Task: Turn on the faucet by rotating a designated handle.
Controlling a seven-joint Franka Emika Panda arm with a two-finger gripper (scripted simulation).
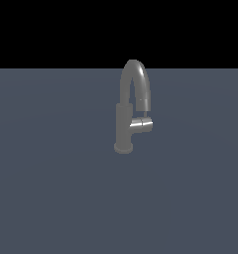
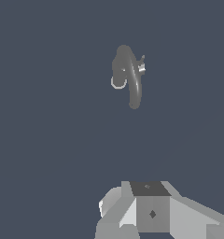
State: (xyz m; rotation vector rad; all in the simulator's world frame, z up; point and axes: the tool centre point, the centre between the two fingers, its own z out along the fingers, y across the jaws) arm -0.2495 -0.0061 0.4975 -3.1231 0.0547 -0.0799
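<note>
The handle (image 1: 142, 124) jutted sideways from the faucet (image 1: 124, 124), which stood alone on the grey surface (image 1: 51, 198). The gripper (image 2: 151, 212) hung well apart from it; whether its jaws were spread could not be told. The rotation apparently remained undone, approach included.

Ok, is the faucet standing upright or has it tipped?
Upright. In the exterior view the faucet post rises straight from its round base, spout arching over the handle. The gripper is apart from it.
</note>
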